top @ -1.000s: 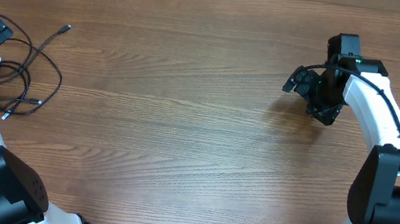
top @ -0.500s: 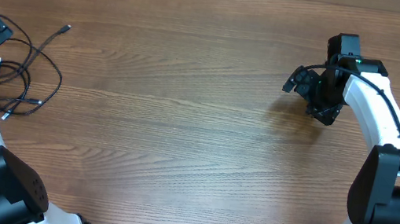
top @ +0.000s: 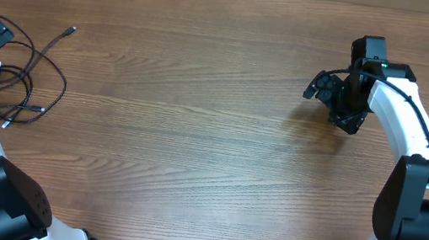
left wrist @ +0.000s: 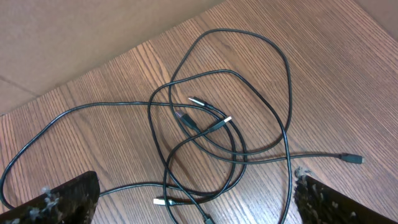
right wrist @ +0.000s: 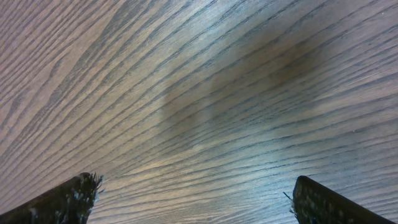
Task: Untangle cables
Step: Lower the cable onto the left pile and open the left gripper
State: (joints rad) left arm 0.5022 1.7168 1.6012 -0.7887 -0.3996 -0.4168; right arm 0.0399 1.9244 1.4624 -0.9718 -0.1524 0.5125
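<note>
Seemingly three cables (left wrist: pixel 214 126) lie tangled; left pincer (left wrist: pixel 196 205), right pincer (right wrist: pixel 199 199) gape.

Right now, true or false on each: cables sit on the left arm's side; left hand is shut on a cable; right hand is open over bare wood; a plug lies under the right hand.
1. The cables lie in an overlapping heap on the left arm's side of the table. True.
2. The left hand is shut on a cable. False: it is open and holds nothing; the cables lie loose on the wood in its view.
3. The right hand is open over bare wood. True.
4. A plug lies under the right hand. False: the right wrist view shows only wood grain and a shadow.
</note>
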